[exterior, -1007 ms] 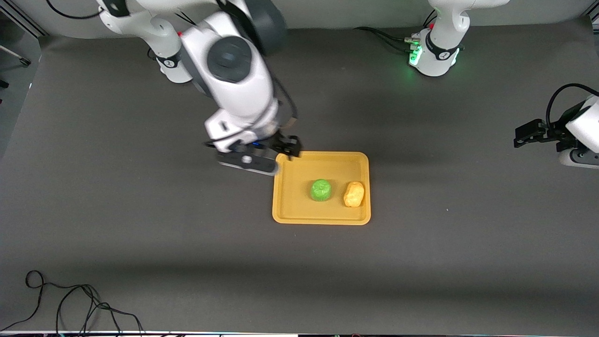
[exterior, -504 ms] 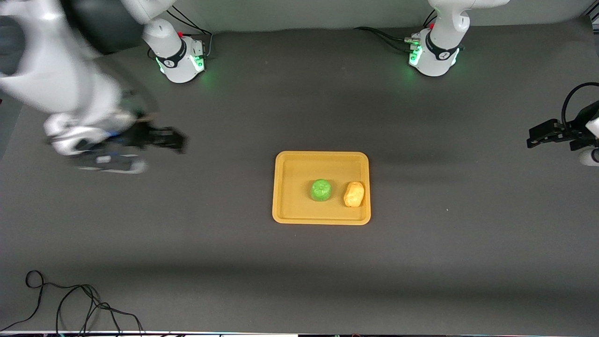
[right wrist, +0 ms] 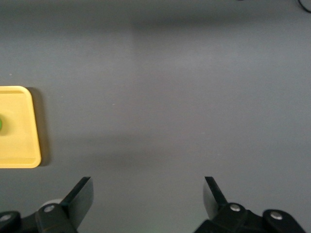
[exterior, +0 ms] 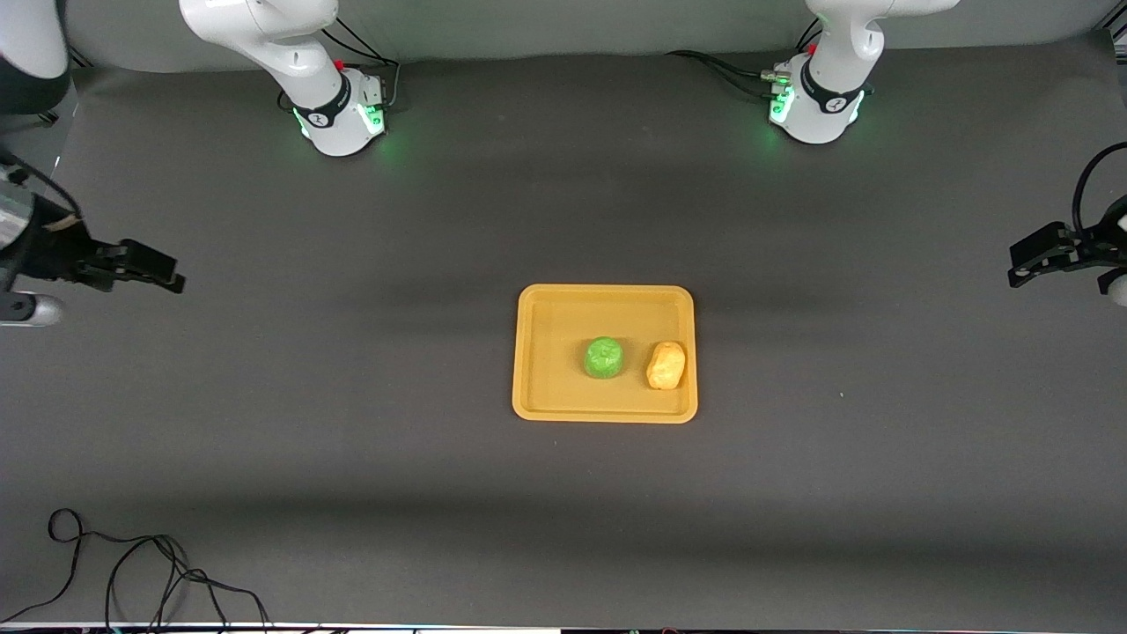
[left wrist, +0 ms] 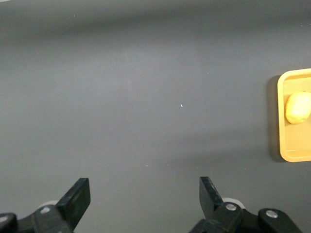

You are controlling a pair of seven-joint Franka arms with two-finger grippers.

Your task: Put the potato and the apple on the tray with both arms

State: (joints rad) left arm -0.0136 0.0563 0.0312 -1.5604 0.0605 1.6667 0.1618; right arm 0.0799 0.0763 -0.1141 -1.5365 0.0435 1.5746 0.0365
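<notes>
Green apple [exterior: 605,358] and potato [exterior: 666,365] sit on tray [exterior: 546,352]; both grippers' fingers spread, empty.

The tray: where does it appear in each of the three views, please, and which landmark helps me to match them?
Front view: the tray lies mid-table, holding the apple and the potato.
Left wrist view: only the tray's potato end shows, at the picture's edge.
Right wrist view: only the tray's apple end shows, at the picture's edge.
Shared landmark: the tray's raised yellow-orange rim on the dark table.
</notes>
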